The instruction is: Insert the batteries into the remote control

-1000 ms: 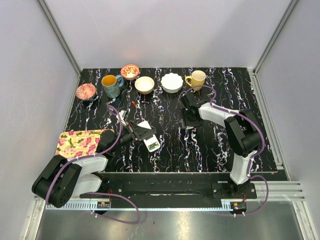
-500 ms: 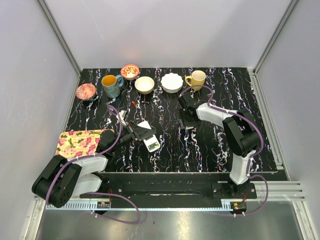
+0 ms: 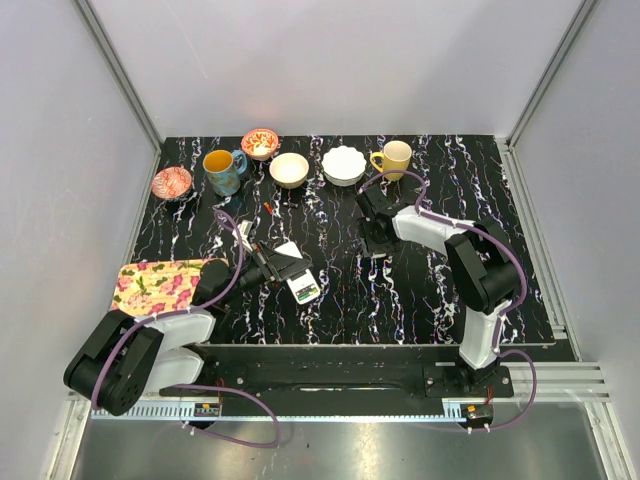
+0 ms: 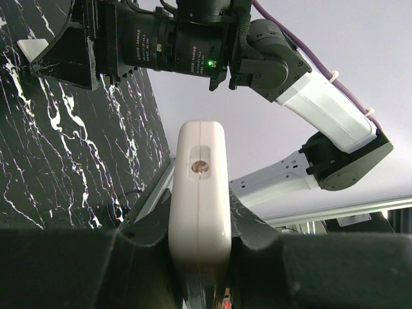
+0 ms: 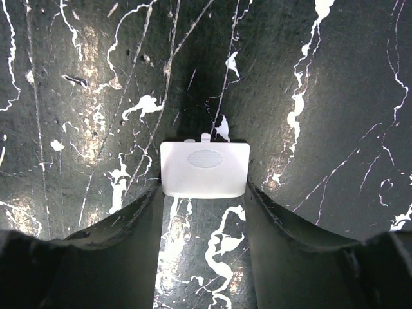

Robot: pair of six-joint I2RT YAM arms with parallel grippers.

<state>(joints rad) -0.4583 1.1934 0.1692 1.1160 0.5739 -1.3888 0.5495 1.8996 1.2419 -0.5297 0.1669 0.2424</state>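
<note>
The black, white-veined surface (image 3: 420, 290) fills the walled cell. From the near edge, the left arm (image 3: 150, 345) lies low and folded and reaches forward and to the right. The right arm (image 3: 480, 270) rises from its base, bends at the elbow and stretches left towards the middle of the surface.

A flowered cloth piece (image 3: 160, 285) lies at the left edge beside the left arm. Along the far edge stand a red patterned bowl (image 3: 172, 182), a blue mug (image 3: 222, 170), a second red bowl (image 3: 260, 142), a cream bowl (image 3: 289, 169), a white scalloped bowl (image 3: 343, 165) and a yellow mug (image 3: 392, 158).

The remote control (image 4: 199, 187) sits left of centre, clamped end-on in the left pincer (image 4: 201, 225), with a dark finger pressed against each flat face. The overhead view shows a green patch at its near end, too small to identify.

The right pincer (image 5: 203, 190) points down at the surface, its fingers apart. The white back-cover panel (image 5: 205, 168) lies flat between them, its near corners at the fingers' inner edges. Whether they pinch it cannot be told. The panel carries a ribbed oval thumb grip.

In the left wrist view, a black barrel on the right arm bears white print too small to read, and a green light.

A small red piece (image 3: 268, 207) lies near the cream bowl.
</note>
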